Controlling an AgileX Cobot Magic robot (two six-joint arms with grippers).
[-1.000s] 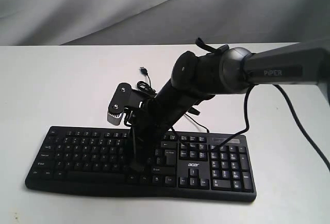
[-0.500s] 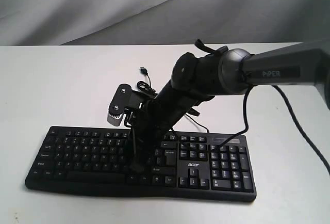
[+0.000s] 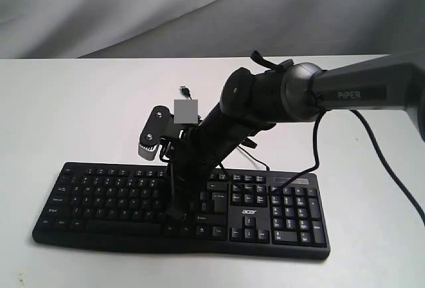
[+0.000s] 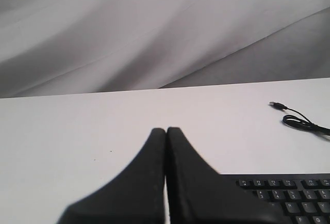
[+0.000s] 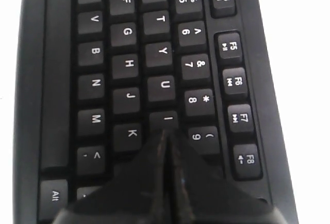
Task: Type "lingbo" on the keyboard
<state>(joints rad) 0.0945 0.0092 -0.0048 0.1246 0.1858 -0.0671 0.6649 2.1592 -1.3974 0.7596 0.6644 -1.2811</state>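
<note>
The black keyboard (image 3: 106, 195) lies near the table's front edge, with an acer logo beside the number pad. My right gripper (image 3: 176, 214) reaches across from the right and points down onto the letter keys right of the middle. In the right wrist view the shut fingertips of the right gripper (image 5: 165, 133) rest at the edge of the I key (image 5: 166, 118), between K and 9; whether the key is pressed I cannot tell. My left gripper (image 4: 166, 130) is shut and empty above bare table, with a corner of the keyboard (image 4: 289, 198) beside it. It does not show in the exterior view.
The keyboard's thin black USB cable (image 4: 299, 122) lies loose on the white table (image 3: 80, 109) behind the keyboard, its plug (image 3: 184, 91) unconnected. The right arm's own cable (image 3: 392, 168) hangs down to the right. A grey cloth backdrop (image 3: 133, 9) closes the far side.
The right gripper's tip has shifted slightly to the left over the keys. The keyboard has not moved.
</note>
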